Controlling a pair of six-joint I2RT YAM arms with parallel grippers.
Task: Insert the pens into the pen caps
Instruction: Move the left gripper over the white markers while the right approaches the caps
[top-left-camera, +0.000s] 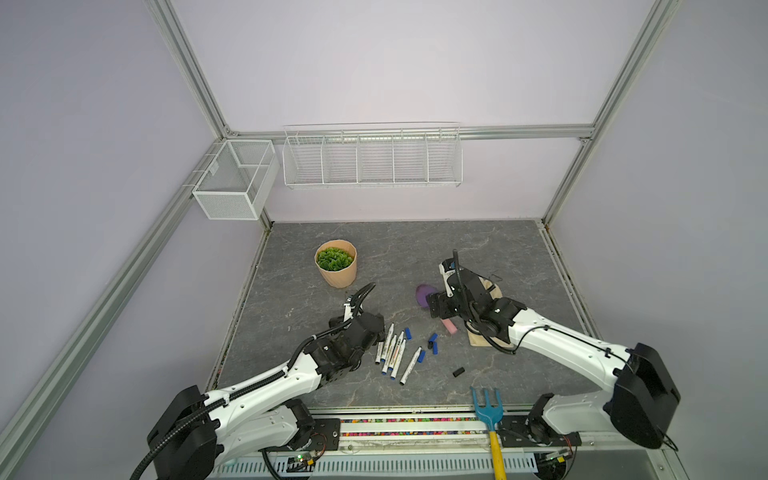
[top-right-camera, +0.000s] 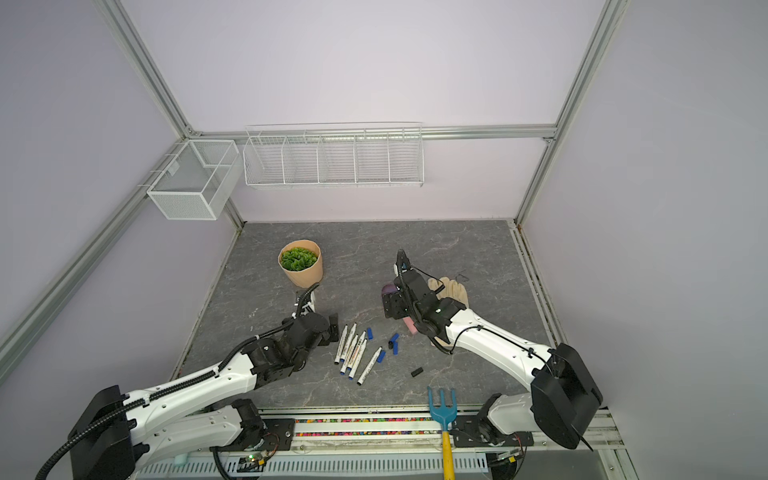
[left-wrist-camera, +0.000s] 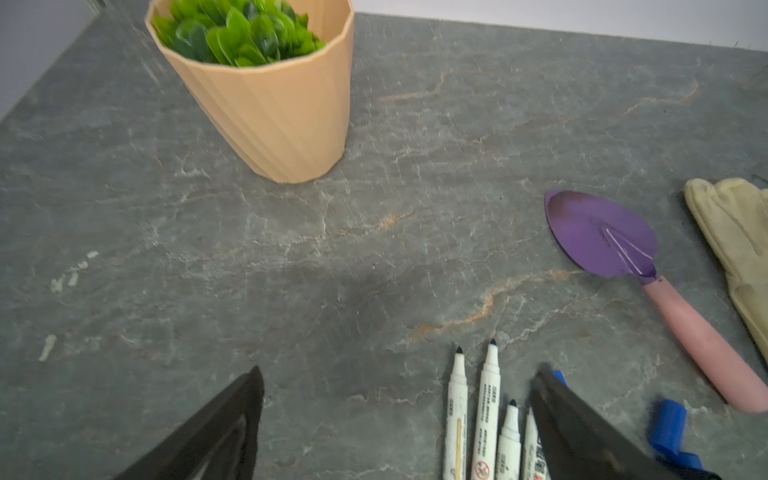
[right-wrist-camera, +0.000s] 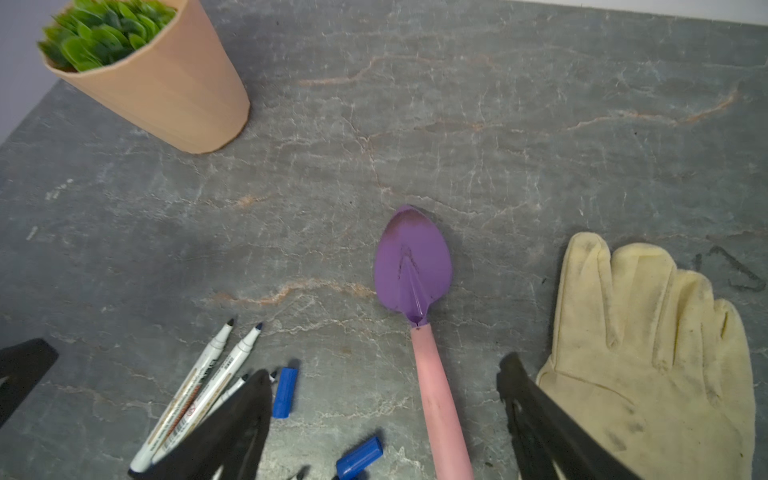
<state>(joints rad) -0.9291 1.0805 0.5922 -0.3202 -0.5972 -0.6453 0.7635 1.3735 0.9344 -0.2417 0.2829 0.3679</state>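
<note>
step: first pick, no pen looks capped. pens bunched front-centre on surface; caps loose at their 3 o'clock. left jaws wide, empty, at pens' 9 o'clock. right jaws wide, empty, straddling trowel handle. next: left needs a pen, right a cap.

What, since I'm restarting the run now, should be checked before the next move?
1. Left gripper open and empty: ok.
2. Right gripper open and empty: ok.
3. Pens free, none gripped: ok.
4. Six caps loose, four blue and two black, in both top views: ok.
5. Right gripper placed over a cap: not ok; it is over the trowel.
6. Which way the cap openings face: cannot tell.
</note>
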